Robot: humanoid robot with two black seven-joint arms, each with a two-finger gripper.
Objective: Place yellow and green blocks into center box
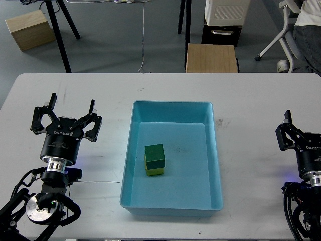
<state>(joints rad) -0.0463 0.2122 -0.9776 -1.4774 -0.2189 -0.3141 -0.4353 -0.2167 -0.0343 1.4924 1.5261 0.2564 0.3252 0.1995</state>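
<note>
A green block [154, 155] sits on top of a yellow block [154, 171] inside the light blue box [213, 150] at the table's centre. My left gripper [65, 116] is about level at the left of the table, well clear of the box, open and empty. My right gripper [300, 133] is about level at the right edge of the table, partly cut off by the view's edge, open and empty.
The white table [251, 100] holds only the box. Behind it stand a wooden stool [211, 57], a cardboard box [27, 27], a tripod leg [59, 30] and an office chair [291, 25].
</note>
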